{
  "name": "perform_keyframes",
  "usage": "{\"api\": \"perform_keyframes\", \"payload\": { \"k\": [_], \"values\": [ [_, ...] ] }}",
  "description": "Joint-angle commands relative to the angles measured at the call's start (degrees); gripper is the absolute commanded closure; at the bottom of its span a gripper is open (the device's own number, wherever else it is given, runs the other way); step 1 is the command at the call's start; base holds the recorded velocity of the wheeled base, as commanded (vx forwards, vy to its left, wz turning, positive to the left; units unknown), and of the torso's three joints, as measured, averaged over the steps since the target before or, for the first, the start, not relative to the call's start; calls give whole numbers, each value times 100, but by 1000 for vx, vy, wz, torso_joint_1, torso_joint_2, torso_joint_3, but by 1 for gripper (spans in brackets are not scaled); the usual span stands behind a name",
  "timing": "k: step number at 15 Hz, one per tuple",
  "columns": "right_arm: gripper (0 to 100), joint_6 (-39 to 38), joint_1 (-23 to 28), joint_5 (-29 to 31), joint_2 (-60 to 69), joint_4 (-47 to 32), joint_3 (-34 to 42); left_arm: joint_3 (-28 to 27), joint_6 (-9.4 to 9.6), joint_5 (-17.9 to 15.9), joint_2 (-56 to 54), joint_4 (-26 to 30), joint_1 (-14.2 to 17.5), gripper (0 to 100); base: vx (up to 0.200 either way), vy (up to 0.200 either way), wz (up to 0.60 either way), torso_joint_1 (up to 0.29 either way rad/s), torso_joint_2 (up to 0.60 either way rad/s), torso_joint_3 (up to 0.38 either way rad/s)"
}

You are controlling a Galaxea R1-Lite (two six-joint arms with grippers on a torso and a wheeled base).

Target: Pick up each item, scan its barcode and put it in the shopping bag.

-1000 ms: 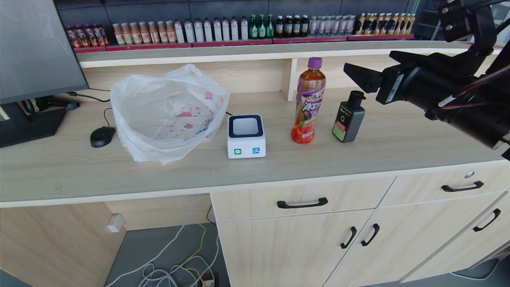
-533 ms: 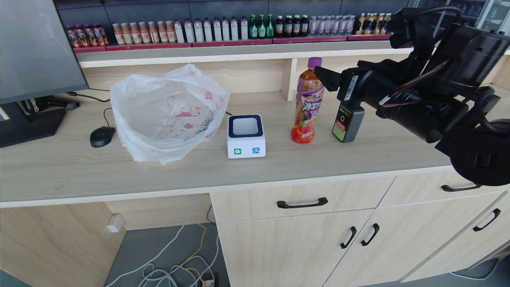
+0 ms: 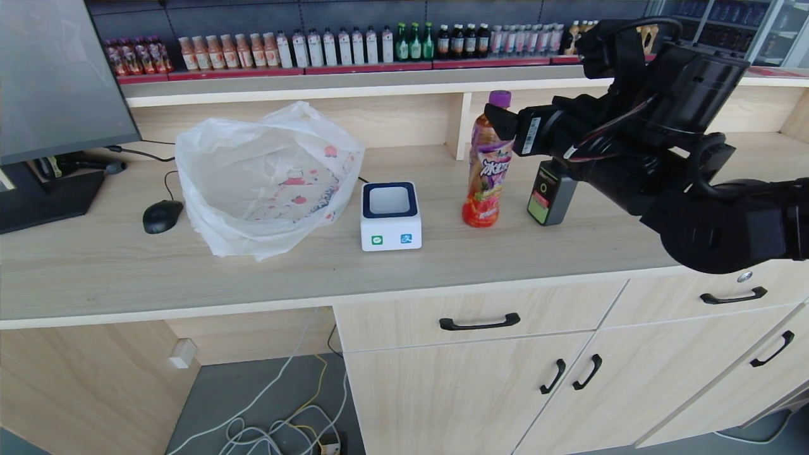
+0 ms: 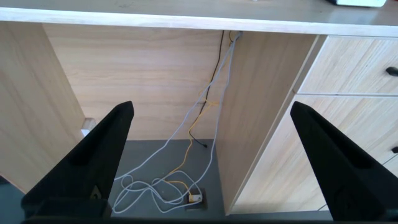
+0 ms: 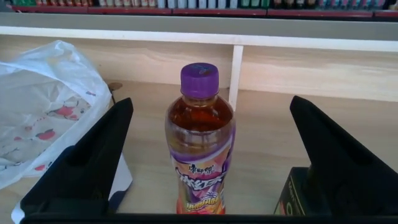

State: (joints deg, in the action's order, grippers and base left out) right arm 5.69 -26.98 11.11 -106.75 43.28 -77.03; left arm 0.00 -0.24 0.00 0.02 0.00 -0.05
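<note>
Just ahead of spread right jaws, bottle point(image 5: 199, 149) upright, centred.

I saw the right gripper point(image 5: 211, 104) with its fingers point(image 5: 87, 162) spread wide. The purple-capped drink bottle point(image 5: 199, 149) stood upright in the gap between them, touching neither. Outside one finger lay the white shopping bag point(image 5: 43, 106), and low beside the other finger's inner edge a dark bottle point(image 5: 300, 198) showed. Behind everything rose a wooden shelf divider point(image 5: 235, 67).
</note>
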Motion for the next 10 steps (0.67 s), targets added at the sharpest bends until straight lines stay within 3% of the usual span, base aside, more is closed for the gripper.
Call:
{"api": "perform_keyframes", "payload": {
  "k": [1,10],
  "values": [
    [0,20,-27,155,-188,-206,-356,0,-2,0,-2,0,5,0,0,0,0,0,0,0],
    [0,20,-36,384,-601,-258,-743,0,-2,0,-2,0,-4,0,0,0,0,0,0,0]
  ]
}}
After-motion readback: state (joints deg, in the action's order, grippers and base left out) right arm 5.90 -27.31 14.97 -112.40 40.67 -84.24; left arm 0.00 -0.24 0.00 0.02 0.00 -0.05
